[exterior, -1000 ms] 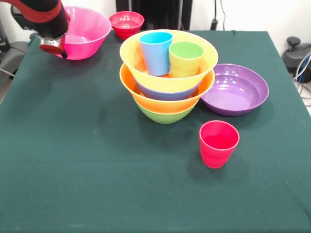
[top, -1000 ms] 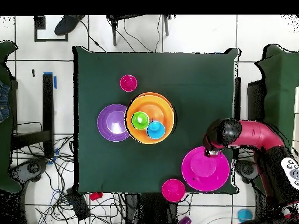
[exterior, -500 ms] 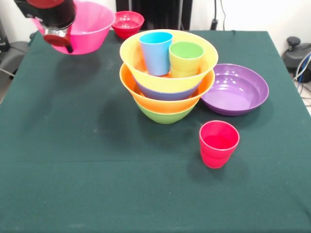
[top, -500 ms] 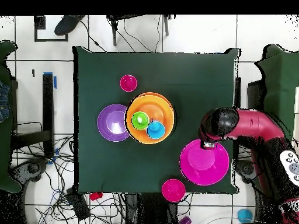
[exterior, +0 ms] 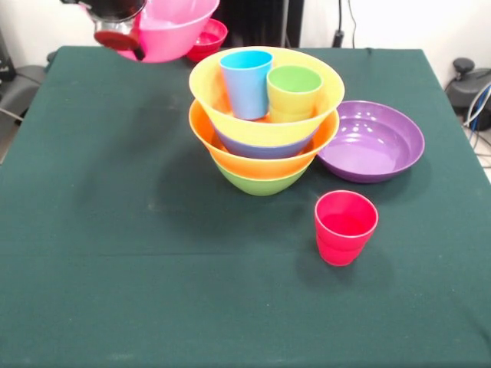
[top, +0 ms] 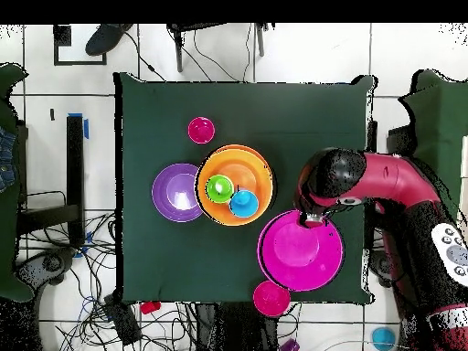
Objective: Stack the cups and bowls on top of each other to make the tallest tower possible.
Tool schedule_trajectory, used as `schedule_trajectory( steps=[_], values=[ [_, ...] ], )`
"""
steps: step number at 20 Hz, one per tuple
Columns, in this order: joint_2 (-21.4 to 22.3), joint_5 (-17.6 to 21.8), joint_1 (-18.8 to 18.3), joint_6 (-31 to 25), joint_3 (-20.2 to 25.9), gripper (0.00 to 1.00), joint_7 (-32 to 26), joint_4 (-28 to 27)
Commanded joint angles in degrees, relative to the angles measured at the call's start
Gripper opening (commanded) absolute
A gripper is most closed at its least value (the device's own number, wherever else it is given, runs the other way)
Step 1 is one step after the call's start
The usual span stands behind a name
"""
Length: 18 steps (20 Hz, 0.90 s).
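The glossy pink bowl (exterior: pixel 173 27) is clenched at its rim by the gripper (exterior: pixel 126 40) and held clear of the green cloth (exterior: pixel 115 230), at eleven o'clock from the tower (exterior: pixel 265 123). In the tower's top yellow bowl (exterior: pixel 314 96) stand the tapered blue cup (exterior: pixel 246 83) and green cup (exterior: pixel 292 92). The red cup (exterior: pixel 345 228) is seen at five o'clock.

Pink bowl (exterior: pixel 175 27) aloft beside tower (exterior: pixel 265 123)
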<state>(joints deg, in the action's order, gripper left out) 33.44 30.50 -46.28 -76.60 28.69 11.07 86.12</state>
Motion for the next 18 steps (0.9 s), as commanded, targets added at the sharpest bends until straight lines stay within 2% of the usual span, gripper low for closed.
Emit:
schedule_trajectory(
  steps=[1, 3, 6, 10, 13, 18],
  values=[
    [1.5, 0.5, 3.7, -9.7, 1.0, 0.00, 0.9, -6.6],
    [1.5, 1.5, 4.4, -10.8, 0.4, 0.00, 1.5, -8.1],
    [1.9, -0.5, 3.8, -10.7, 1.8, 0.00, 0.2, -6.9],
    [3.2, -5.7, 3.5, -8.7, 3.4, 0.00, 3.7, -4.7],
    [3.4, -11.0, 5.0, -3.5, 3.9, 0.00, 10.9, -3.4],
    [3.9, -16.2, 6.8, -3.4, 5.2, 0.00, 10.3, -3.6]
  ],
)
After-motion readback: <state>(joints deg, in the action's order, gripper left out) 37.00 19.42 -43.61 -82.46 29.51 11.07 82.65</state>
